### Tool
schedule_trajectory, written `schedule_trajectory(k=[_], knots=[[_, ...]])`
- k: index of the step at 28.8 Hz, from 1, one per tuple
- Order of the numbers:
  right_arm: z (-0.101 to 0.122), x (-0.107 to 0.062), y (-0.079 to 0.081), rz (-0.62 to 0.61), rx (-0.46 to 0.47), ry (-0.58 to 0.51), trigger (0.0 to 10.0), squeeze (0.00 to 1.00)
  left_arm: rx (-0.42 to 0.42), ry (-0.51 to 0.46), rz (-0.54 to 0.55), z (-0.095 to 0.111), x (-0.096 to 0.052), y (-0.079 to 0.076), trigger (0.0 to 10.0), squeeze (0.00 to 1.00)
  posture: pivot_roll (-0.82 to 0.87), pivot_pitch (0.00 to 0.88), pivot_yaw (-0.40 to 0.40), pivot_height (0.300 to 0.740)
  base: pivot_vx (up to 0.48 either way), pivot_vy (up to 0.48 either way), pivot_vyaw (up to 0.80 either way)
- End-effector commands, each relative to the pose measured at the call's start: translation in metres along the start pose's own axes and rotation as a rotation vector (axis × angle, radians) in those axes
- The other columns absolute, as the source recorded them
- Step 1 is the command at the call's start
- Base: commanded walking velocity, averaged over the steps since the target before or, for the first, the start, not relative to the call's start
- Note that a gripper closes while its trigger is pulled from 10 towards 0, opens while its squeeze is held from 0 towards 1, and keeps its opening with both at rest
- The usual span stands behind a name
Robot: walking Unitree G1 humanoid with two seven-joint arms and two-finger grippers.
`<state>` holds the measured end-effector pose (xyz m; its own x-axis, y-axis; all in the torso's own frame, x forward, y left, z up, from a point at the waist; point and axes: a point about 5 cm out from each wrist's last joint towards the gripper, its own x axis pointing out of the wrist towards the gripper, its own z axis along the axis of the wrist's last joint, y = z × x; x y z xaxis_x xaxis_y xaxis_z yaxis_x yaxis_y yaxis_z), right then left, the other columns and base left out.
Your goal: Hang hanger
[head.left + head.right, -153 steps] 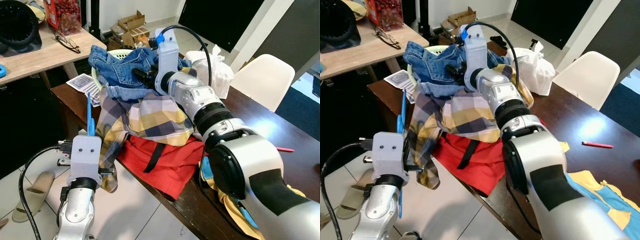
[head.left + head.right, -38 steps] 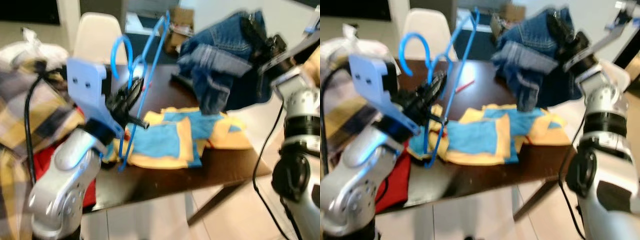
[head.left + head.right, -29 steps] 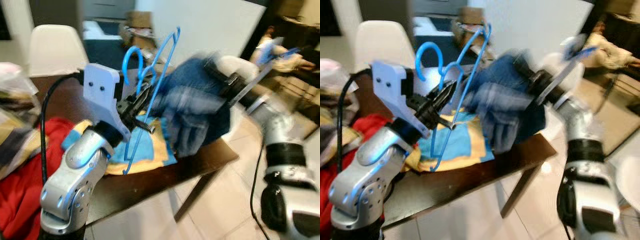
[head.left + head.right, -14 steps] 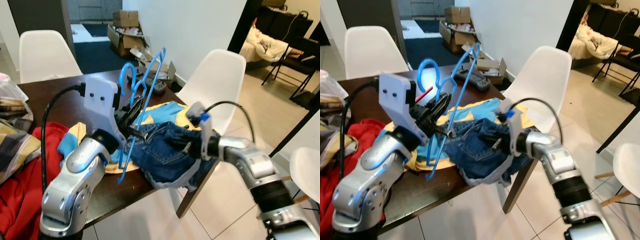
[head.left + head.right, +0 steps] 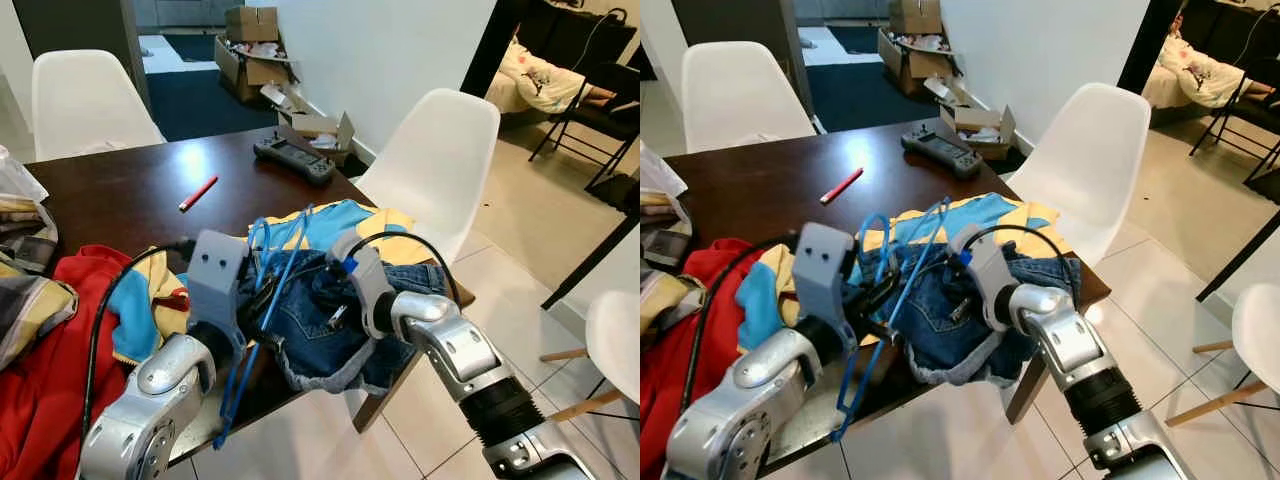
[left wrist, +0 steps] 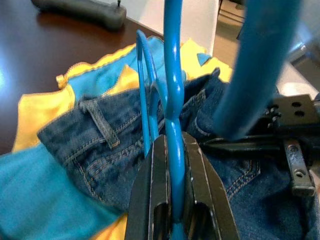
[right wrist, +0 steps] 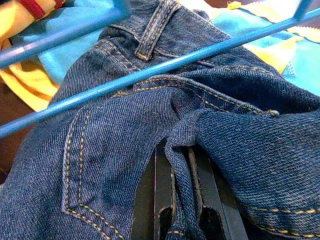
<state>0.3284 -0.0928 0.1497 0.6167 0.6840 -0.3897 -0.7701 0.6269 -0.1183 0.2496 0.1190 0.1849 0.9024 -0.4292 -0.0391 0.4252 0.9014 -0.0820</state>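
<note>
A pair of blue denim shorts (image 5: 325, 335) lies on the near corner of the dark wooden table (image 5: 120, 195). My left gripper (image 5: 266, 297) is shut on the neck of a blue wire hanger (image 5: 283, 262), which leans down across the shorts. In the left wrist view its fingers (image 6: 152, 175) clamp the twisted hanger wire (image 6: 172, 125) just above the denim (image 6: 107, 155). My right gripper (image 5: 335, 315) is shut on a fold of the shorts (image 7: 115, 130). The hanger's bar (image 7: 200, 55) crosses over the denim there.
A yellow and blue cloth (image 5: 335, 218) lies under the shorts, and a red garment (image 5: 40, 385) lies at the left. A red pen (image 5: 198, 193) and a black controller (image 5: 293, 160) rest farther back. White chairs (image 5: 435, 160) (image 5: 85, 95) stand around the table.
The camera has swung from the laundry pile to this table corner. The right gripper set the shorts on the table. The left gripper has moved the hanger over them.
</note>
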Motion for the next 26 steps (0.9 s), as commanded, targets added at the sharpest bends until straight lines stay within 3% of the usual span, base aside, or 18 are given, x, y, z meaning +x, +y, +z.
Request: schedule_trajectory(k=[1,2,4,5,6,7,12,14,16,17,19,20,21,22,24,26], knots=[[-0.008,0.003,0.005,-0.002,0.006,0.048,10.0,0.17,-0.061,0.025,-0.013,-0.009,-0.001,-0.001,10.0,0.00,0.09,0.119,-0.148,0.740,0.000,0.000,0.00],[-0.006,0.002,0.005,0.006,0.014,0.044,10.0,0.62,-0.089,0.014,-0.010,-0.015,-0.004,0.000,10.0,0.00,0.09,0.119,-0.151,0.740,0.000,0.000,0.00],[-0.005,0.002,0.006,0.013,0.019,0.041,10.0,0.62,-0.103,0.008,-0.006,-0.018,-0.006,0.001,10.0,0.00,0.09,0.119,-0.151,0.740,0.000,0.000,0.00],[-0.003,0.002,0.007,0.040,0.029,0.029,10.0,0.90,-0.095,0.011,0.002,-0.028,-0.011,0.003,10.0,0.00,0.09,0.121,-0.154,0.740,0.000,0.000,0.00],[-0.003,0.002,0.007,0.040,0.029,0.029,10.0,0.90,-0.095,0.011,0.002,-0.028,-0.011,0.003,10.0,0.00,0.09,0.121,-0.154,0.740,0.000,0.000,0.00],[-0.002,0.001,0.008,0.055,0.036,0.024,10.0,1.00,-0.085,0.009,0.020,-0.030,-0.013,0.005,10.0,0.00,0.09,0.121,-0.159,0.740,0.000,0.000,0.00],[-0.001,0.000,0.009,0.073,0.036,0.021,10.0,1.00,-0.077,0.005,0.040,-0.033,-0.016,0.008,10.0,0.00,0.09,0.121,-0.160,0.740,0.000,0.000,0.00],[0.001,-0.005,0.010,0.134,0.038,0.006,10.0,1.00,-0.074,-0.006,0.077,-0.035,-0.020,0.014,10.0,0.00,0.10,0.119,-0.170,0.740,0.000,0.000,0.00],[0.004,-0.014,0.009,0.207,0.021,-0.011,10.0,1.00,-0.075,-0.020,0.126,-0.038,-0.025,0.021,10.0,0.00,0.10,0.116,-0.174,0.740,0.000,0.000,0.00],[0.009,-0.026,0.003,0.274,-0.009,-0.032,10.0,1.00,-0.094,-0.044,0.169,-0.040,-0.029,0.027,10.0,0.00,0.10,0.113,-0.182,0.740,0.000,0.000,0.00],[0.009,-0.026,0.003,0.274,-0.009,-0.032,10.0,1.00,-0.094,-0.044,0.169,-0.040,-0.029,0.027,10.0,0.00,0.10,0.113,-0.182,0.740,0.000,0.000,0.00],[0.015,-0.039,-0.004,0.331,-0.026,-0.059,10.0,1.00,-0.107,-0.066,0.194,-0.040,-0.031,0.030,10.0,0.00,0.10,0.111,-0.187,0.740,0.000,0.000,0.00],[0.015,-0.039,-0.004,0.331,-0.026,-0.059,10.0,1.00,-0.107,-0.066,0.194,-0.040,-0.031,0.030,10.0,0.00,0.10,0.111,-0.187,0.740,0.000,0.000,0.00],[0.022,-0.049,-0.012,0.352,-0.036,-0.085,10.0,1.00,-0.117,-0.080,0.207,-0.041,-0.032,0.031,10.0,0.00,0.10,0.108,-0.191,0.740,0.000,0.000,0.00],[0.038,-0.066,-0.028,0.363,-0.020,-0.166,10.0,0.80,-0.124,-0.101,0.208,-0.041,-0.032,0.029,10.0,0.00,0.10,0.106,-0.196,0.740,0.000,0.000,0.00],[0.043,-0.070,-0.032,0.365,-0.013,-0.192,10.0,0.80,-0.125,-0.111,0.206,-0.042,-0.032,0.029,10.0,0.00,0.11,0.102,-0.199,0.740,0.000,0.000,0.00]])
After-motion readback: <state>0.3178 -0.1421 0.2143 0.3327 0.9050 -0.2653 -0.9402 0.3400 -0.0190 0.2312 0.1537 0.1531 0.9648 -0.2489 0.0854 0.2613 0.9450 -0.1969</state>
